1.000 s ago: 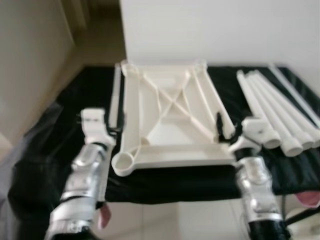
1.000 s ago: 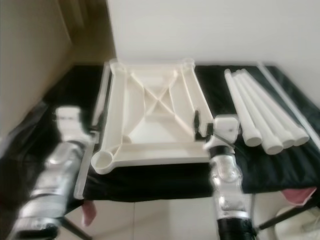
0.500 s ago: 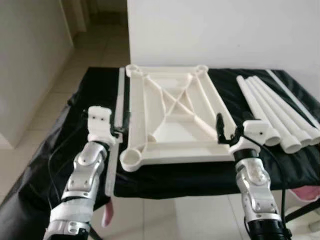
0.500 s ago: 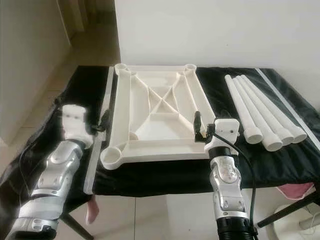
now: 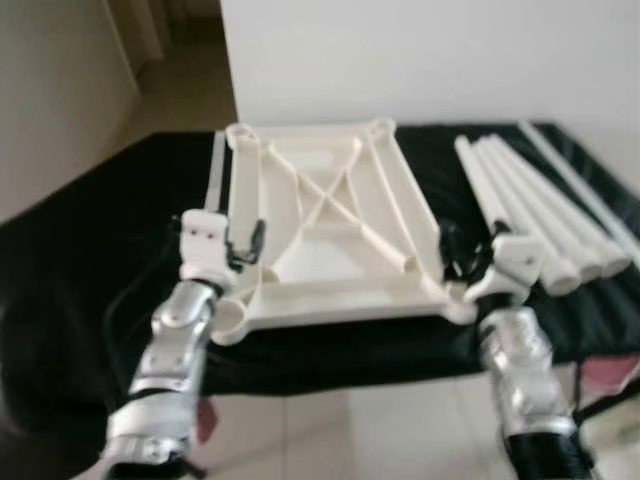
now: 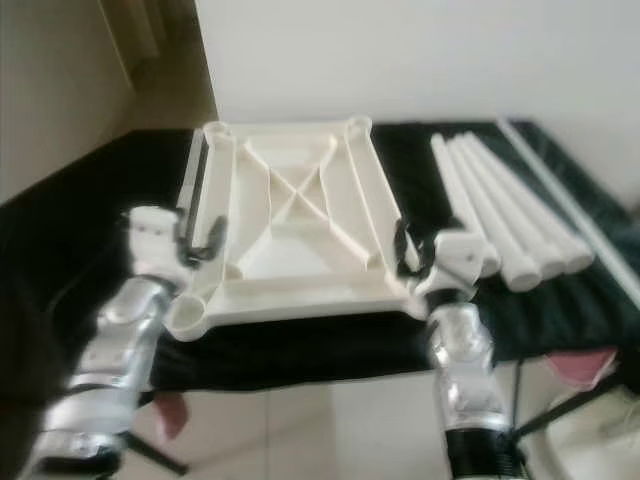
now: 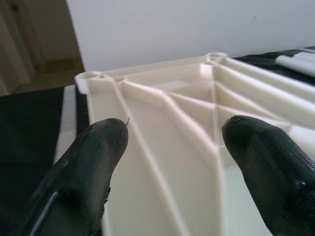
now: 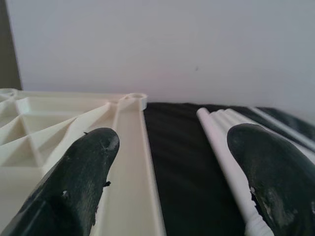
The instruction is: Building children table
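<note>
The white plastic tabletop [image 5: 320,215] lies upside down, ribs up, on the black-covered table [image 5: 90,270]. Several white tube legs [image 5: 520,200] lie side by side to its right. My left gripper [image 6: 200,235] is open over the tabletop's near left corner, just behind the round leg socket [image 5: 228,318]. In the left wrist view its fingers [image 7: 93,162] straddle the ribbed underside [image 7: 162,113]. My right gripper [image 5: 455,250] is open at the near right corner. In the right wrist view one finger [image 8: 83,172] sits over the tabletop's right rail [image 8: 130,128], the other beside the legs [image 8: 221,132].
A thin white strip [image 5: 215,170] lies along the tabletop's left side and another [image 5: 575,185] lies beyond the legs. A white wall [image 5: 400,60] stands just behind the table. Tiled floor and a pink thing [image 5: 610,375] lie below the table's front edge.
The camera has shifted and blurred. My left gripper has moved inward from beside the left strip to over the tabletop's near left corner. The right gripper has moved right at the near right corner, toward the legs.
</note>
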Motion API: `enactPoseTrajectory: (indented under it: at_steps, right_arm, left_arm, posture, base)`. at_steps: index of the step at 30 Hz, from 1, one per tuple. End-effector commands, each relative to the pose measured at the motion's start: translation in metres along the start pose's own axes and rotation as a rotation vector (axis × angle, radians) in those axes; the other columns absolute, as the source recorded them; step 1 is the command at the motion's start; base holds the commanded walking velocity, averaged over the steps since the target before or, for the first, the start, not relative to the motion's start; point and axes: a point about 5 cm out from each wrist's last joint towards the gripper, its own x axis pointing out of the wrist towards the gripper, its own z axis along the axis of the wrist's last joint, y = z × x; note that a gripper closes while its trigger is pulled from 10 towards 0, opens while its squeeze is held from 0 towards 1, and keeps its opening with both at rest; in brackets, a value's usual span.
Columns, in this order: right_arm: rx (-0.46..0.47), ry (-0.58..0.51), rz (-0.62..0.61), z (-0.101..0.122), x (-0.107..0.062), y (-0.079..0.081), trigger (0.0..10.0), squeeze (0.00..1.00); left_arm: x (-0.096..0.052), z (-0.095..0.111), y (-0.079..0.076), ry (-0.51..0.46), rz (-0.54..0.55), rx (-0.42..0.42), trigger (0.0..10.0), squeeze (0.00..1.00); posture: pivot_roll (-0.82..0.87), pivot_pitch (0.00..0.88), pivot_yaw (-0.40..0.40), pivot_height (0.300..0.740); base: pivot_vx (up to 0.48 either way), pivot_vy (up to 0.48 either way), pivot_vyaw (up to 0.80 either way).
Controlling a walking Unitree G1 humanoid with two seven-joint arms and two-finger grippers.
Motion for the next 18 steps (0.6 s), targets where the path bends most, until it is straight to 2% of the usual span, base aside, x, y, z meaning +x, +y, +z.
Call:
enactPoseTrajectory:
  at_steps: [1, 3, 14, 18]
  right_arm:
    - [0.010, 0.008, 0.005, -0.0020, -0.0005, 0.0020, 10.0, 0.00]
    - [0.009, 0.007, 0.007, -0.0017, -0.0006, 0.0024, 10.0, 0.00]
    - [0.013, 0.012, 0.005, -0.0019, -0.0002, 0.0027, 10.0, 0.00]
    - [0.061, 0.056, -0.052, -0.0037, 0.0039, -0.0024, 10.0, 0.00]
  left_arm:
    - [-0.0017, -0.0031, 0.0049, 0.016, 0.014, 0.013, 10.0, 0.00]
    - [-0.0013, -0.0032, 0.0047, 0.017, 0.016, 0.015, 10.0, 0.00]
    - [-0.0008, -0.0067, 0.0057, 0.034, 0.033, -0.019, 10.0, 0.00]
    - [0.0001, -0.0044, 0.0077, 0.039, -0.012, -0.038, 10.0, 0.00]
  posture:
    - [0.01, 0.000, -0.007, 0.740]
    - [0.01, 0.000, -0.007, 0.740]
    - [0.01, 0.000, -0.010, 0.740]
    - [0.01, 0.000, -0.013, 0.740]
  base:
    - [0.000, -0.345, 0.00]
    - [0.000, -0.332, 0.00]
    - [0.000, 0.000, 0.00]
    - [0.000, 0.000, 0.00]
